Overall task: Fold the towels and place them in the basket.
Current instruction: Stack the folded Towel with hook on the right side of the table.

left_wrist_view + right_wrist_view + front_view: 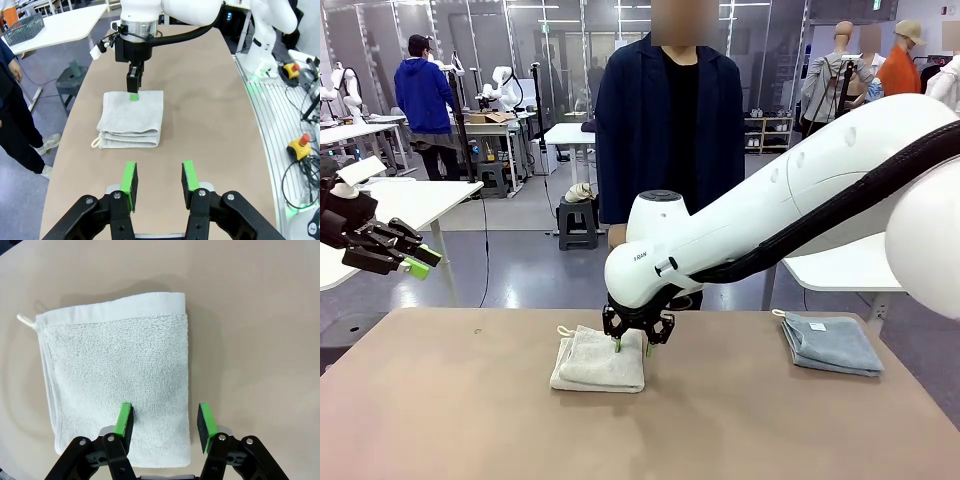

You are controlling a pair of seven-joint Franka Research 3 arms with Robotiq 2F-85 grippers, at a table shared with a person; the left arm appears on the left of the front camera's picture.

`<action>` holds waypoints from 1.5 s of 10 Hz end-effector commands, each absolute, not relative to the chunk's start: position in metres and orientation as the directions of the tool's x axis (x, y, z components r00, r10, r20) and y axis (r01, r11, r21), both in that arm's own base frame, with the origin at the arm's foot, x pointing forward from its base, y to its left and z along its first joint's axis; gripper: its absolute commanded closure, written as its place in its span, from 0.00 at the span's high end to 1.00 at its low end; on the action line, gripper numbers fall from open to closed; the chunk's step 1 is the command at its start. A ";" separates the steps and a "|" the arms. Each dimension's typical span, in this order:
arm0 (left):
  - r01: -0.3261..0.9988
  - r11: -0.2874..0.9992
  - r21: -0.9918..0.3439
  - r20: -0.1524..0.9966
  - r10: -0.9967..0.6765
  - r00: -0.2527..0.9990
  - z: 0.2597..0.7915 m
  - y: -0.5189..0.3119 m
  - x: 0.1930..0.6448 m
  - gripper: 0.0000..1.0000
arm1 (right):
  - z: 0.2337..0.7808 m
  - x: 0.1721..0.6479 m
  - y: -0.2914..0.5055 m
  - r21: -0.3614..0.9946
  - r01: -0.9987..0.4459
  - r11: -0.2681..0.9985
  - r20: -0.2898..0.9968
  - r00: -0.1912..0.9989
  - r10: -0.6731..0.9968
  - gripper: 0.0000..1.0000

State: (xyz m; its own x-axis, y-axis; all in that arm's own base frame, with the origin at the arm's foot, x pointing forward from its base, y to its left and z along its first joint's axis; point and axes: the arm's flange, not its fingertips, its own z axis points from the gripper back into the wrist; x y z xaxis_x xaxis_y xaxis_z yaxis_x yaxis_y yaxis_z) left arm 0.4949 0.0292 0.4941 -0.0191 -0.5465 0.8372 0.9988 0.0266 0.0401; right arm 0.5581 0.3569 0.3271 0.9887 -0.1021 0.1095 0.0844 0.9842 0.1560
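Centre frame, the right gripper (633, 347) straddles, jaws parted and empty, the near-right edge of the folded cream-white terry towel (600, 361), soft, light and floppy, likely best pinched through all layers there, while the left gripper (415, 262) waits half-open at left.

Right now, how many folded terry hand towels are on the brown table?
2. The cream-white folded terry towel lies mid-table under the right gripper; the pale blue-grey folded terry towel lies near the table's far right edge. None looks hidden.
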 end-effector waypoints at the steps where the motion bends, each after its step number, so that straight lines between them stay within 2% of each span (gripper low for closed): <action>1: 0.999 0.021 0.045 0.839 -0.544 -0.027 0.495 0.030 0.494 0.47 | 0.321 0.563 0.362 0.140 0.125 0.982 0.119 0.983 -0.142 0.66; 7: 0.999 0.021 0.045 0.839 -0.544 -0.027 0.495 0.030 0.494 0.47 | 0.304 0.569 0.358 0.144 0.114 0.983 0.102 0.986 -0.129 0.66; 8: 0.999 0.021 0.045 0.839 -0.544 -0.027 0.495 0.030 0.494 0.47 | 0.302 0.569 0.358 0.148 0.111 0.983 0.099 0.987 -0.126 0.46; 9: 0.999 0.021 0.045 0.839 -0.544 -0.027 0.495 0.030 0.494 0.47 | 0.301 0.570 0.358 0.156 0.101 0.983 0.094 0.989 -0.116 0.46; 10: 0.999 0.021 0.045 0.839 -0.544 -0.027 0.495 0.030 0.494 0.47 | 0.300 0.571 0.358 0.159 0.100 0.982 0.090 0.989 -0.116 0.26; 11: 0.999 0.021 0.045 0.839 -0.544 -0.027 0.495 0.030 0.494 0.47 | 0.300 0.572 0.357 0.160 0.098 0.982 0.087 0.990 -0.113 0.41; 12: 0.999 0.021 0.045 0.839 -0.544 -0.027 0.495 0.030 0.494 0.47 | 0.299 0.573 0.358 0.157 0.096 0.983 0.084 0.990 -0.111 0.07; 13: 0.999 0.021 0.045 0.839 -0.544 -0.027 0.495 0.030 0.494 0.47 | 0.298 0.574 0.358 0.157 0.093 0.983 0.083 0.991 -0.107 0.21; 14: 0.999 0.021 0.045 0.839 -0.544 -0.027 0.495 0.030 0.494 0.47 | 0.298 0.574 0.357 0.155 0.089 0.984 0.083 0.991 -0.103 0.00; 15: 0.999 0.021 0.045 0.839 -0.544 -0.027 0.495 0.030 0.494 0.47 | 0.298 0.574 0.357 0.154 0.083 0.985 0.077 0.992 -0.096 0.01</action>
